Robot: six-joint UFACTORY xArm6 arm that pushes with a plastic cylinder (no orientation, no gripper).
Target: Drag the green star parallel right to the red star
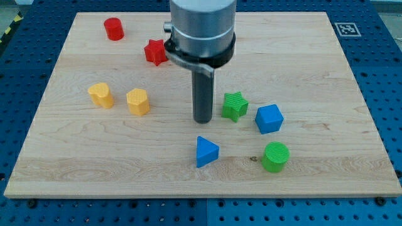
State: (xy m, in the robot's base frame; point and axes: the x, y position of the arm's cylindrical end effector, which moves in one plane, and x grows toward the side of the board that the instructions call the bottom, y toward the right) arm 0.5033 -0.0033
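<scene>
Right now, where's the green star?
The green star sits right of centre on the board, just right of my tip, with the blue cube close on its right.

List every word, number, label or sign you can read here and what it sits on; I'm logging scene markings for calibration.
No readable words, numbers or brand names anywhere.
One sign only: a black-and-white square fiducial marker on the blue table surface, just outside the wooden board's corner in the view's top right; a pattern, not text.
The coloured blocks and the arm's grey housing show no lettering.
</scene>
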